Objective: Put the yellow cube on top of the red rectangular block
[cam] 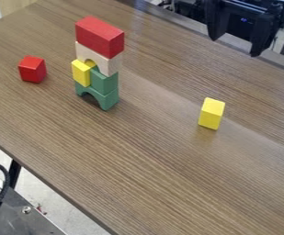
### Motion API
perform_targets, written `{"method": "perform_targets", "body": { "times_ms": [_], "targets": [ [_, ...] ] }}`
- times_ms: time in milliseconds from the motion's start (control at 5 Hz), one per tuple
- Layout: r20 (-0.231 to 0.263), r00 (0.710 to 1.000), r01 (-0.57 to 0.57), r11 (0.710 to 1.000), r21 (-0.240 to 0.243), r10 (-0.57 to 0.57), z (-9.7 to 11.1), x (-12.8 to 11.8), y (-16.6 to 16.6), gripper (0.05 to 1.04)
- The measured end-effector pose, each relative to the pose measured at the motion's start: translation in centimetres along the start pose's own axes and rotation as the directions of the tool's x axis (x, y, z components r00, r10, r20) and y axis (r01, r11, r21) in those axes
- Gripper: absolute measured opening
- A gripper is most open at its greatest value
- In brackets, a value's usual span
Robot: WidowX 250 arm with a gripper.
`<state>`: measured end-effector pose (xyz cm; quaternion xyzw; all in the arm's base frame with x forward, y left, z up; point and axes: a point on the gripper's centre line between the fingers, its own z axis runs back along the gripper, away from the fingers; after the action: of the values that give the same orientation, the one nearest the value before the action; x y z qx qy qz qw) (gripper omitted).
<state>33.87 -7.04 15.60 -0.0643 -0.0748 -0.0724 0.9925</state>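
The wood-grained table point(144, 165) is running diagonally above a pale floor point(58, 211). The yellow cube point(211, 114) is standing on it, well apart from the tower point(105, 81) that the red rectangular block point(99, 36) is topping. At upper right, the claw point(235, 47) is hanging, its fingers apart.

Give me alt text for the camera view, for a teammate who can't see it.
A block tower topped by a red rectangular block stands on a wooden table, with a yellow block to its right in the picture and a red cube to its left. The open gripper hangs at the upper right.
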Motion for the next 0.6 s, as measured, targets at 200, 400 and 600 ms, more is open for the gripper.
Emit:
{"method": "perform_targets", "body": {
  "times_ms": [200, 400, 600],
  "targets": [
    [-0.041, 0.999, -0.003, 1.000, 0.000, 0.003, -1.2, -0.4, 0.1, 1.000],
    [-0.114, 0.993, -0.026, 1.000, 0.016, 0.028, -5.3, 1.3, 0.1, 1.000],
    [-0.155, 0.985, -0.063, 0.996, 0.056, 0.071, -8.4, 1.4, 0.6, 1.000]
  ]
}}
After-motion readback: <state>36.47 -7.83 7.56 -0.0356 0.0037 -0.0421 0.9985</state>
